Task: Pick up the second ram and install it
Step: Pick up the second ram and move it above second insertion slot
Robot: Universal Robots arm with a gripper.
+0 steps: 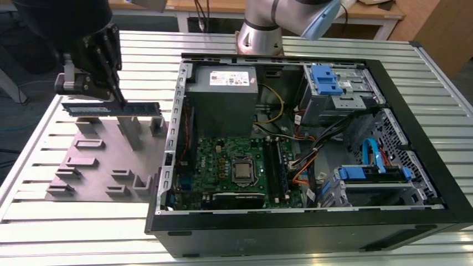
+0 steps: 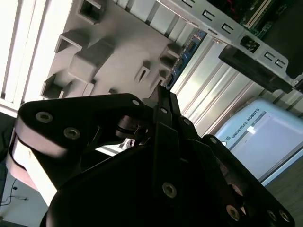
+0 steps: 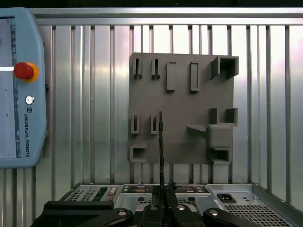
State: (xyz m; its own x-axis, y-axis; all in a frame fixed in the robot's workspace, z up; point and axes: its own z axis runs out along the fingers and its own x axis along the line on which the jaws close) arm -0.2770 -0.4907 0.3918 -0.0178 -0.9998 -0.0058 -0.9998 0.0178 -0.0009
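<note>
Dark-blue board with a small pale label, the second ram (image 1: 111,107) hung level above the grey holder tray (image 1: 103,158), at nine o'clock from the open computer case (image 1: 296,227). The gripper (image 1: 114,98) had its fingers (image 2: 163,109) pinched narrowly on the ram's upper edge. A white printed label (image 1: 229,78) sat on the power supply (image 1: 221,105).

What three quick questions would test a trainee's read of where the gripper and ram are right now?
1. True or false: the gripper is shut on the second ram.
2. Fill in: in the exterior view, the grey fixture plate lies to the computer case's ____.
3. The ram is: A) over the fixture plate; B) inside the case; C) in a person's hand.
Key: 1 true; 2 left; 3 A.
</note>
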